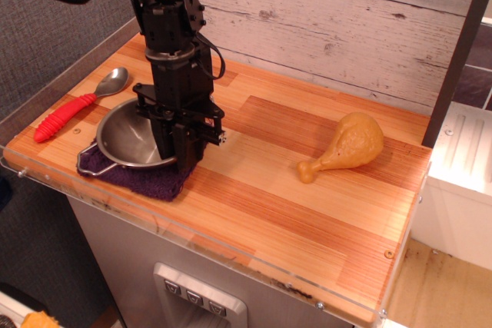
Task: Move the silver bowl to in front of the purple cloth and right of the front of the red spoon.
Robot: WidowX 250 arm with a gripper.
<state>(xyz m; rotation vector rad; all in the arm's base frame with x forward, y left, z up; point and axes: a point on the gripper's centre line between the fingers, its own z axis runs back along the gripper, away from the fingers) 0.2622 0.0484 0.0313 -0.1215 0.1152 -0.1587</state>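
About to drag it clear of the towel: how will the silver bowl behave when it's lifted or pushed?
The silver bowl looks thin, polished steel, so probably stiff, light and slippery at the rim, where the tool sits. Its rounded body sits tilted on the purple cloth, so it may rock or tip. On the bare wooden counter it would likely slide easily.

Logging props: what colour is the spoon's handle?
Bright red, ribbed handle; observation.image view shows it.

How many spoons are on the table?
1. The red spoon lies near the table's left edge, beside the silver bowl. The arm covers part of the table, so something small might be hidden behind it.
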